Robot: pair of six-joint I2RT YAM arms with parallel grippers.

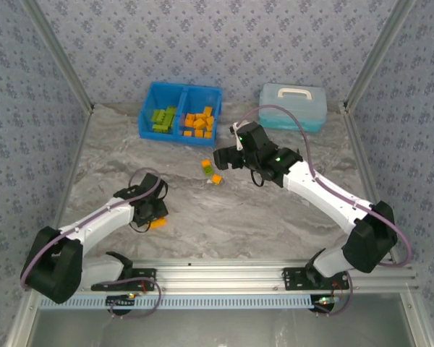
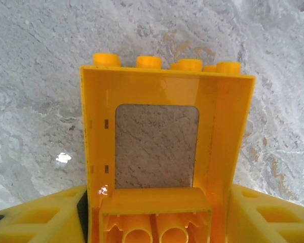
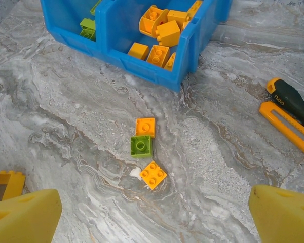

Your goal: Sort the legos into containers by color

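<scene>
While left claw (image 2: 153, 218) clamps orange block (image 2: 157, 86), near end cut off, right claw (image 3: 152, 216) apart.

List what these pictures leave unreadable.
Left wrist view: whether the left claw grips the orange block; the bottom edge cuts off contact.
Top view: that block mostly hidden under the left arm.
Right wrist view: green bricks cut by top edge, hand tools by right edge.

Bare worktop (image 3: 66, 116) lies open all round the three loose bricks (image 3: 141, 146), ahead of the right pincer's (image 3: 154, 217) wide-spread fingers (image 3: 25, 215). Beyond them the blue bin's (image 3: 142, 68) front wall bars a level path, though both compartments are open above; hand tools (image 3: 289, 109) lie well aside. The big orange block (image 2: 218, 126) fills the left pincer (image 2: 154, 220).
</scene>
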